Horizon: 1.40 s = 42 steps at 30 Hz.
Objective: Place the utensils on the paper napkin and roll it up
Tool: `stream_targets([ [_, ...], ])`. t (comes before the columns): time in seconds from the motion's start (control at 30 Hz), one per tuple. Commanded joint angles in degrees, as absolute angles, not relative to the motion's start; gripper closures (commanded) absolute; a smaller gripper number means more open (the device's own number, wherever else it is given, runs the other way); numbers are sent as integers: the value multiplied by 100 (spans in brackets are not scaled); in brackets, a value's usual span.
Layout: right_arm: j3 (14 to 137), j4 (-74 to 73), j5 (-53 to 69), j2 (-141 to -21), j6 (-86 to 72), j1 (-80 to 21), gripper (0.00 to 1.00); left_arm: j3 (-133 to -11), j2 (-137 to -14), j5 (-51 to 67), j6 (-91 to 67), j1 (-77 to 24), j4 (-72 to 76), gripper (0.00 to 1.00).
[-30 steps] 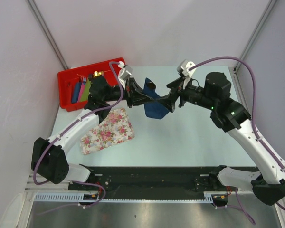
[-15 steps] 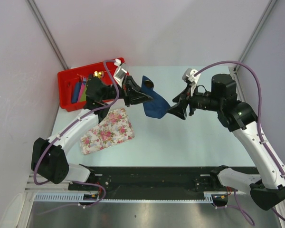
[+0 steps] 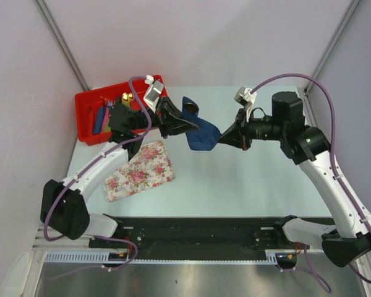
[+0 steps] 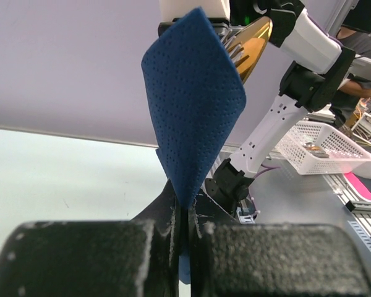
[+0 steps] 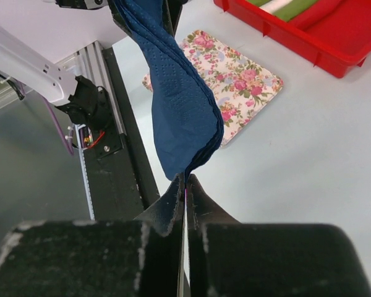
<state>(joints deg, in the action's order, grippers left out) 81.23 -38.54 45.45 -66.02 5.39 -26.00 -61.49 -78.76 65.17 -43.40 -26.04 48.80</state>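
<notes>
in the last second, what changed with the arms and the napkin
The right gripper drew back to the right, then returned and now pinches the right end of the navy napkin. The left gripper kept its grip on the other end. The floral tray and red bin stayed put.

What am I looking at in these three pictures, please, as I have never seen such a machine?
These are two robot arms bolted at the near edge of a table. The wide picture comes from a fixed camera overhead; the other two come from a camera on each wrist, looking along its own fingers. The left fingers and right fingers both pinch a navy napkin, held in the air between them. On the table lie a flowered tray and a red bin of coloured rolls.
</notes>
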Motion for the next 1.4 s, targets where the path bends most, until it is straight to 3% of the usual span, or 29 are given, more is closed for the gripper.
stream_targets([
  [0.0,8262,-3551,4781,-6495,510,-2558,100,-6135,-7612,6530,-4649,-2628,5449,100],
  [0.27,7797,-3237,4605,-6548,1142,-2382,100,-6249,-7585,6407,-5748,-2637,6363,100],
  [0.53,7734,-2110,4684,-6978,756,-2540,100,-6188,-7515,6363,-5836,-2891,6390,100],
  [0.9,7769,-1766,4579,-7128,405,-2769,100,-6354,-7708,6082,-5696,-2953,6303,100],
  [1.0,7919,-1968,4404,-6961,273,-2541,82,-6328,-7682,5741,-5502,-2795,5854,100],
  [1.03,7962,-2056,4264,-6917,177,-2488,65,-6311,-7682,5661,-5493,-2751,5767,100],
  [1.1,8163,-2162,4149,-6795,132,-2330,45,-6275,-7682,5512,-5458,-2672,5696,100],
  [1.2,8559,-2495,3929,-6759,88,-2154,39,-6214,-7699,5345,-5379,-2593,5573,100],
  [1.37,8824,-2470,3674,-6601,-139,-2074,41,-6205,-7664,4993,-4984,-2461,5019,100],
])
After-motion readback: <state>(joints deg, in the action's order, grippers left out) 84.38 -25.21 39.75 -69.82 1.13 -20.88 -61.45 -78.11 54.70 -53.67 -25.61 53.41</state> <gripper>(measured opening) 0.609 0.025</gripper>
